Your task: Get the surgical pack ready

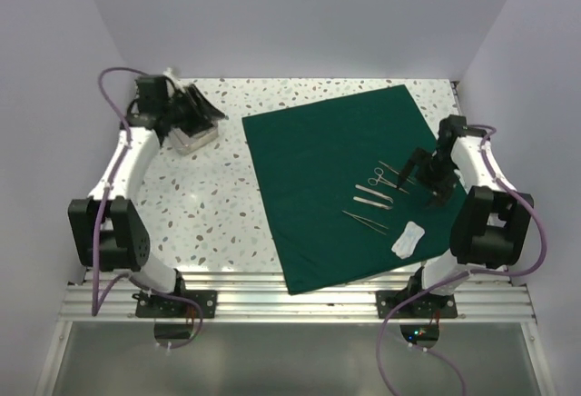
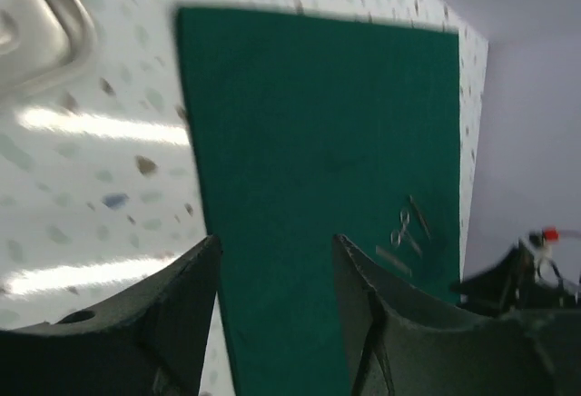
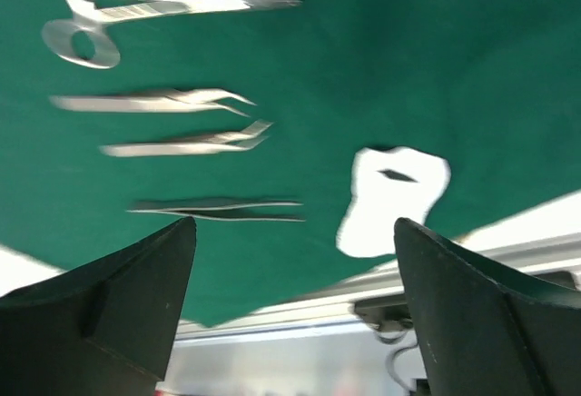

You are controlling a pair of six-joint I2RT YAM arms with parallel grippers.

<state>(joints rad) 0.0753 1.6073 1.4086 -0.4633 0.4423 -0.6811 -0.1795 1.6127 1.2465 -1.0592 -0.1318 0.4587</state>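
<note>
Drape lies directly under our right gripper, spread and empty; left gripper, also spread, sits well apart.

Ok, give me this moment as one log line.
drape: spread on table | on drape: scissors, three tweezers, gauze | left hand: open, empty, by tray | right hand: open, empty, over drape

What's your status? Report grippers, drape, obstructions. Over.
Left gripper open, empty, by steel tray. Right gripper open, empty, above instruments. Surgical pack drape flat, unfolded. Instruments and gauze lying on its right side.
</note>
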